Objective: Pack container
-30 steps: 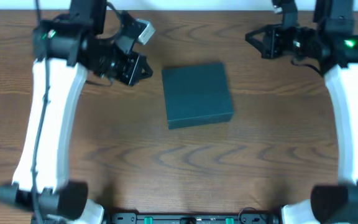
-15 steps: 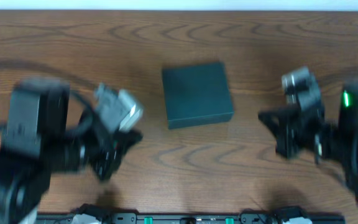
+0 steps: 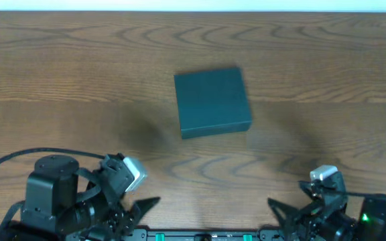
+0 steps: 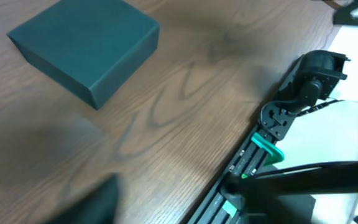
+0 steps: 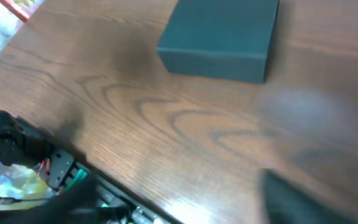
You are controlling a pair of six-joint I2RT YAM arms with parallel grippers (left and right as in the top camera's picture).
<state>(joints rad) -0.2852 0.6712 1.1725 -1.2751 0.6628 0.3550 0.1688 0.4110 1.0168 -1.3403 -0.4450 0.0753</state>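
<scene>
Overhead, the container [image 3: 213, 102] is sitting closed and flat near the middle of the table [image 3: 79, 80], turned slightly off square, with nothing else lying on the wood. Both arms are crouching low at the near edge, well apart from it. The left end effector [image 3: 139, 204] and the right end effector [image 3: 280, 209] are pointing inward toward each other, touching nothing and carrying nothing. How wide either one is standing I cannot tell from this angle.

With the lid down, I am judging that drawing the arms back to rest is the step in hand. Doing it well is likely calling for both arms to be keeping clear of the box. Which side is hinged I cannot tell.

Left wrist: the container [image 4: 86, 46] is lying at the upper left with its near corner facing the camera, far from a dark blur at the bottom edge that is probably a finger. The opening is not readable, and nothing is showing in it.

Right wrist: the container [image 5: 219, 37] is resting at the top, its front wall facing the lens. Fingers are appearing only as dark smears at the lower corners, so the gap is again unreadable, and nothing is being touched.
</scene>
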